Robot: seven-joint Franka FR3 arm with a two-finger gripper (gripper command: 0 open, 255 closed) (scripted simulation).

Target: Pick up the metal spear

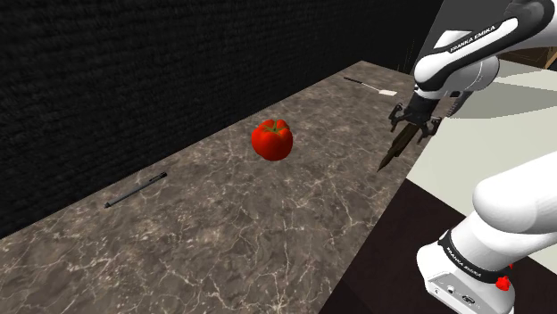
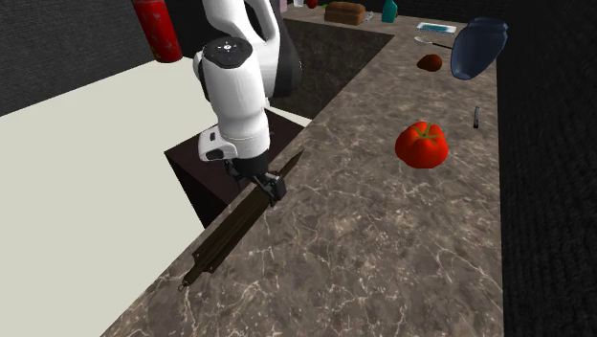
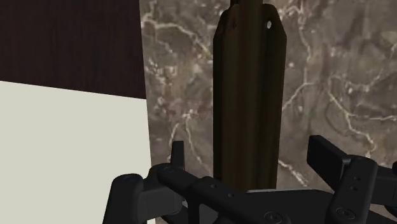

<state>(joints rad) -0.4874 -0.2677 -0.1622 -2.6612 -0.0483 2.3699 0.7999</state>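
Veined counter (image 1: 223, 223) bears spear (image 2: 234, 227); tool (image 3: 251, 153) seemingly straddles it.

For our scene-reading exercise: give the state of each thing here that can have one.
spear: lying flat by the counter edge, not held
pincer: open, astride the spear, not touching it
tomato: whole, sitting on the counter
thin black rod: lying flat
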